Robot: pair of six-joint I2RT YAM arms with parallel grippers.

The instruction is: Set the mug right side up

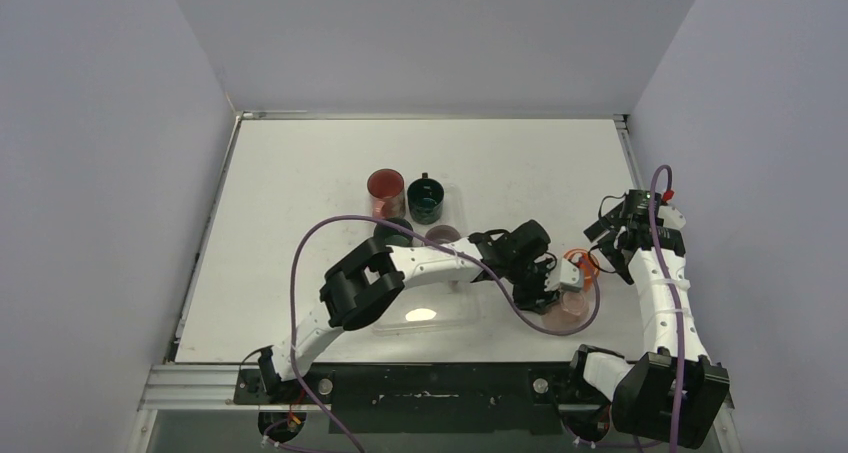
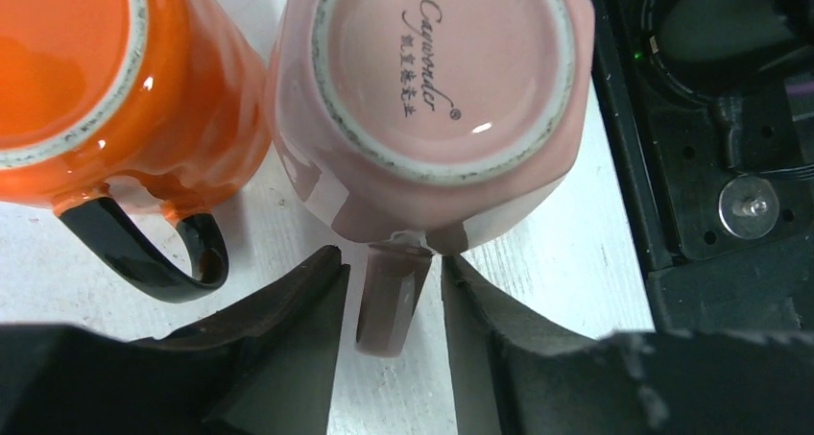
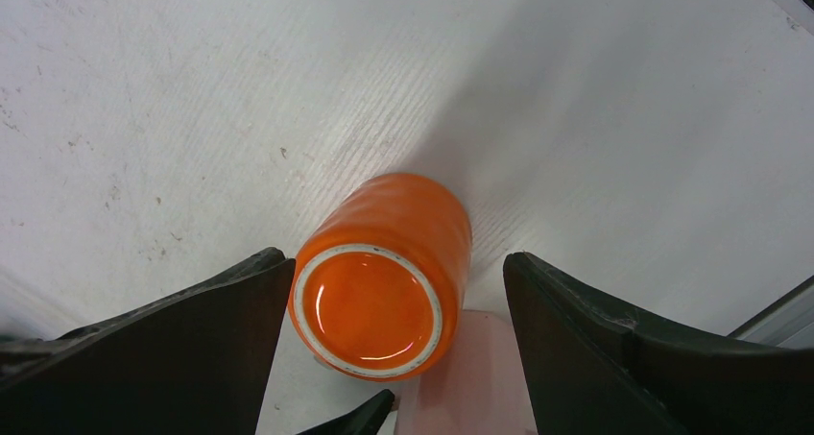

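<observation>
A pink mug (image 2: 442, 70) stands upside down on the white table, base up, with printed lettering on the base. It also shows in the top view (image 1: 571, 307) and at the lower edge of the right wrist view (image 3: 475, 377). Its handle (image 2: 389, 301) lies between the fingers of my left gripper (image 2: 389, 262), which is closing, with a small gap on each side. An orange mug (image 3: 379, 277) with a black handle (image 2: 144, 257) stands upside down right beside the pink one. My right gripper (image 3: 394, 257) is open and hovers above the orange mug, empty.
At mid table stand a red cup (image 1: 385, 188), a dark green mug (image 1: 426, 199) and two more cups (image 1: 395, 231) by a clear plastic tray (image 1: 420, 318). The black base rail (image 2: 710, 166) lies close in front of the pink mug. The right wall is near.
</observation>
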